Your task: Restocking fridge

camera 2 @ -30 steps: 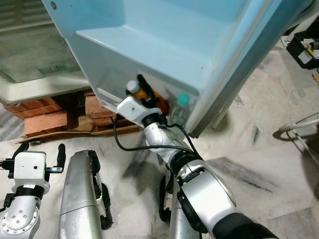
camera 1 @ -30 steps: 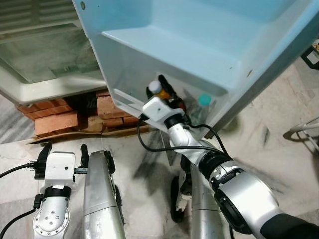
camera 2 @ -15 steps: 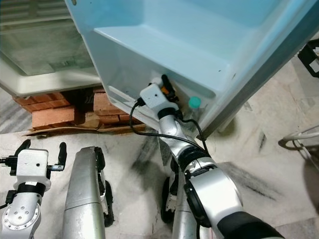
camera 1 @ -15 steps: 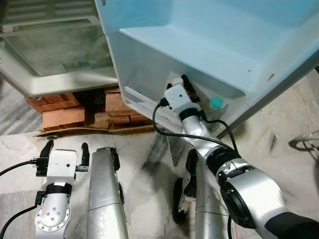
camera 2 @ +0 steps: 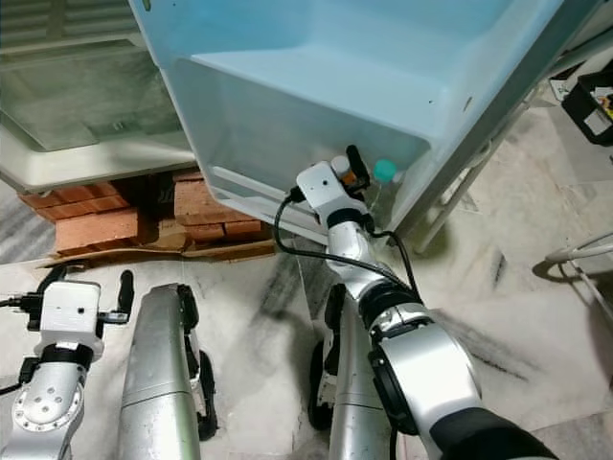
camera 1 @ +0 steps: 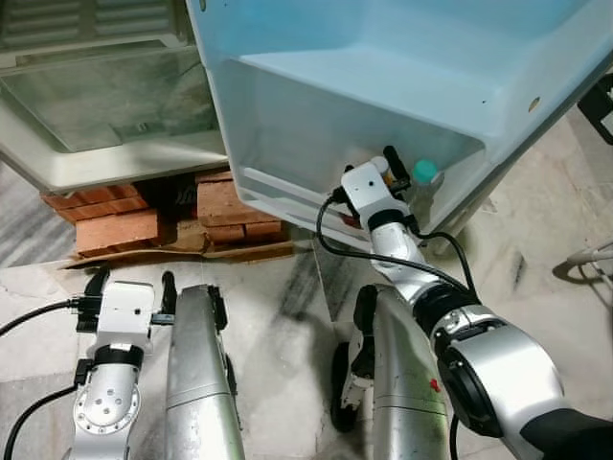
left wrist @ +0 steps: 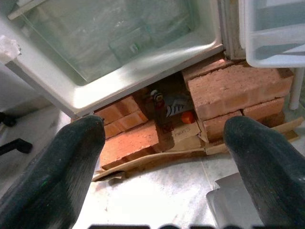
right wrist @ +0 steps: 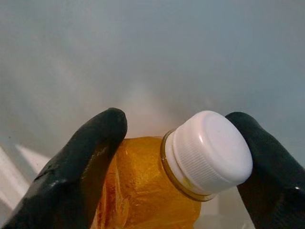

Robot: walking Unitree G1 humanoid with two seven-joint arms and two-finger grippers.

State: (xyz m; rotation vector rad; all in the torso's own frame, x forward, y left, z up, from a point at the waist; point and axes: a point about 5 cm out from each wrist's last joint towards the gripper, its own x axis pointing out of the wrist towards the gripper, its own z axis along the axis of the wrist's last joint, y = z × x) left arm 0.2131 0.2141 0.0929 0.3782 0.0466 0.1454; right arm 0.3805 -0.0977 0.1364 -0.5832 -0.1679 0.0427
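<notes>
Right hand: as it reaches up into the lowest bin of the open fridge door (camera 1: 402, 77), the right hand (camera 1: 381, 171) sits at about 1 o'clock in the head views, its two black fingers (right wrist: 83, 167) on either side of an orange bottle (right wrist: 143, 191) and open around it.
Orange bottle: white screw cap (right wrist: 209, 152) (tilted toward one finger in the wrist view), amber body below it; it stands inside the door bin against the pale blue inner wall.
Neighbouring bottle: a bottle with a teal cap (camera 1: 424, 171) stands just beside the right hand, at its 3 o'clock, in the same bin.
Left hand: the left hand (camera 1: 129, 284) hangs low at about 8 o'clock in the head views, fingers (left wrist: 57, 171) spread wide apart and holding nothing.
Fridge body: the clear crisper drawer (left wrist: 119, 38) lies at 11 o'clock, its white front edge over a stack of red bricks (camera 1: 115, 228).
Under the fridge: flattened cardboard (left wrist: 181, 138) lies by the bricks, with a small orange cap-like item on it (too small to identify).
Floor: pale marble floor (camera 1: 536, 287) with grey veining, at 4 o'clock beyond the door.
</notes>
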